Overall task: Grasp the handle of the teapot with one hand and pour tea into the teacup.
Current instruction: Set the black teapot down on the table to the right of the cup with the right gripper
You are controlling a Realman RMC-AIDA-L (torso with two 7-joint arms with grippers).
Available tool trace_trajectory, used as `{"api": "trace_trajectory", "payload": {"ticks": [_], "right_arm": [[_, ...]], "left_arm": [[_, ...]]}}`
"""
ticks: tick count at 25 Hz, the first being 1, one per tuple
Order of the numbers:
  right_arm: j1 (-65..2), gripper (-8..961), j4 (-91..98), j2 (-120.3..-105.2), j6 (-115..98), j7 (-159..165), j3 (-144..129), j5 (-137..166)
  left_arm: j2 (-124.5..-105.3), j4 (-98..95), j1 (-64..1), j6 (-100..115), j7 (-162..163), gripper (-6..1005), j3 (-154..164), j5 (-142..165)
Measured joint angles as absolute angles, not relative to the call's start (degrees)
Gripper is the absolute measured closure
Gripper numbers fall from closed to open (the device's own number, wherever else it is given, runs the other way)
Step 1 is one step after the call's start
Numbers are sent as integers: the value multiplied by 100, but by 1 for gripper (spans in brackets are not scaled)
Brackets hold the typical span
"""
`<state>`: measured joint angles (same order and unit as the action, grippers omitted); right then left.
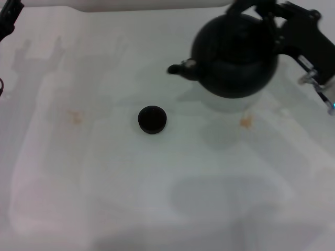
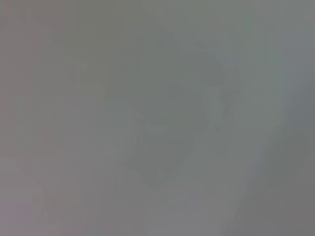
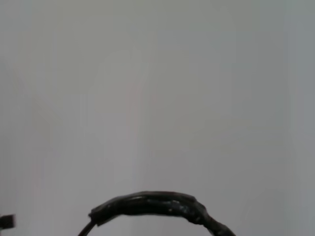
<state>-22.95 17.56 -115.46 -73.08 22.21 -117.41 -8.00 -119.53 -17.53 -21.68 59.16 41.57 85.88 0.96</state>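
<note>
The large round black teapot [image 1: 235, 55] hangs above the white table at the back right and casts a shadow beneath it. Its short spout [image 1: 178, 68] points left. My right gripper [image 1: 261, 11] comes in from the right and is shut on the arched handle [image 1: 242, 7] at the pot's top. In the right wrist view the rough black handle [image 3: 152, 204] shows as an arc over the pale table. The tiny black teacup [image 1: 152, 119] stands on the table, left of and nearer than the teapot, apart from it. My left arm [image 1: 8, 18] stays at the far left corner.
A white cloth covers the table [image 1: 157, 198]. Two small orange stains lie on it, one to the left of the cup [image 1: 75, 116] and one under the teapot's side [image 1: 246, 121]. The left wrist view shows only a blurred grey surface.
</note>
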Motion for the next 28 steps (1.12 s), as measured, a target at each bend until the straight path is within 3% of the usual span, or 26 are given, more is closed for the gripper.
{"api": "trace_trajectory", "payload": {"ticks": [18, 28], "right_arm": [[-1606, 821, 934, -11541, -7672, 2524, -11756, -970], [-1615, 819, 893, -11546, -7512, 2455, -11821, -958]], "left_arm": [[-11953, -1686, -2180, 5915, 4157, 124, 8595, 122], [-11953, -1683, -2183, 5915, 4157, 123, 8595, 140]]}}
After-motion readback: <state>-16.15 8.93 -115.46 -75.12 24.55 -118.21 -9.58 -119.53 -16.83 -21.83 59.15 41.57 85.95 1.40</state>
